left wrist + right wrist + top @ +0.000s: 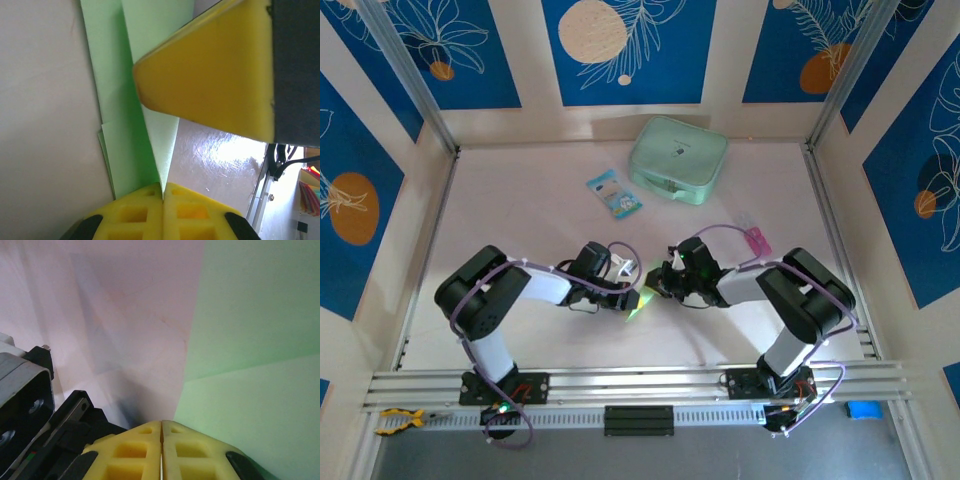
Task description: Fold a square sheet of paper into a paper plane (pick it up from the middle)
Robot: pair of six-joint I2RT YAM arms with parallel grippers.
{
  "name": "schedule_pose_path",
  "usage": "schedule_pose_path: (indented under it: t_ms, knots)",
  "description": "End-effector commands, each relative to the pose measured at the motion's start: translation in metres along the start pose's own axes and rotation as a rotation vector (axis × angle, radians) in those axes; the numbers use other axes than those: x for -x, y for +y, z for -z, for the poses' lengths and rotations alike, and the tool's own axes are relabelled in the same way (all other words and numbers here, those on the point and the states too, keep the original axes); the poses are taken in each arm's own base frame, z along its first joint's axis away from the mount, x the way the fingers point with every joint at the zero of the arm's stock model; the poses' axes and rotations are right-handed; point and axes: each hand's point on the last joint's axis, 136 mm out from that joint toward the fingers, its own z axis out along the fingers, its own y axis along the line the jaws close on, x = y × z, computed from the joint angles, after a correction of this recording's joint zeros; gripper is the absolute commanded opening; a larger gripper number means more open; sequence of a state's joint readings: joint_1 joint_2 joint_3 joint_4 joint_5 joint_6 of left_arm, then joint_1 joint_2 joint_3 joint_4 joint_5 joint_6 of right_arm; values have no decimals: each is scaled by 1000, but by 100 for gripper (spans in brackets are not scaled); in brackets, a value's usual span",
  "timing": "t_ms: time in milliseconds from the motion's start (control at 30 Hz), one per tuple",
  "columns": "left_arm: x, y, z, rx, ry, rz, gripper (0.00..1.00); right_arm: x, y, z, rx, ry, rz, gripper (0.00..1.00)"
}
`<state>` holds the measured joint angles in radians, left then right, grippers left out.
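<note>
The pale green sheet of paper (642,301), creased into layered folds, lies at the table's near middle between my two grippers. In the left wrist view the paper (120,100) has a lighter raised flap that runs down into my left gripper (163,186), whose jaws are shut on it. My left gripper (623,283) sits at the sheet's left side. My right gripper (657,286) meets it from the right, and one of its yellow fingers (210,80) lies over the paper. In the right wrist view my right gripper (161,424) is shut, with the paper (250,340) spreading to its right; whether it pinches any paper cannot be told.
A mint-green zip case (678,158) stands at the back of the table, with a small blue-and-white packet (614,193) to its left. A pink item (756,240) lies just behind the right arm. Aluminium rails (640,385) run along the near edge.
</note>
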<state>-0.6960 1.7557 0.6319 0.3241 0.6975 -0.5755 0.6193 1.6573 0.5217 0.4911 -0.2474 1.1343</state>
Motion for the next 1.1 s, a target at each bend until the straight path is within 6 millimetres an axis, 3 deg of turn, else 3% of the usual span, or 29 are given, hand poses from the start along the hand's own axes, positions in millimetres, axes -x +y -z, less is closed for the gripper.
schedule_pose_path:
  t_ms: [0, 633, 1000, 1067]
  knots:
    - [-28, 36, -6, 115, 79, 104, 0, 0, -1, -1, 25, 11, -6, 10]
    - [-31, 41, -9, 117, 103, 134, 0, 2, -19, -3, -9, 24, -18, 11]
    - [-30, 44, -8, 124, 104, 144, 0, -2, -44, -7, -73, 30, -85, 11]
    - [-29, 40, -7, 116, 100, 139, 4, -3, -49, -7, -92, 31, -95, 10]
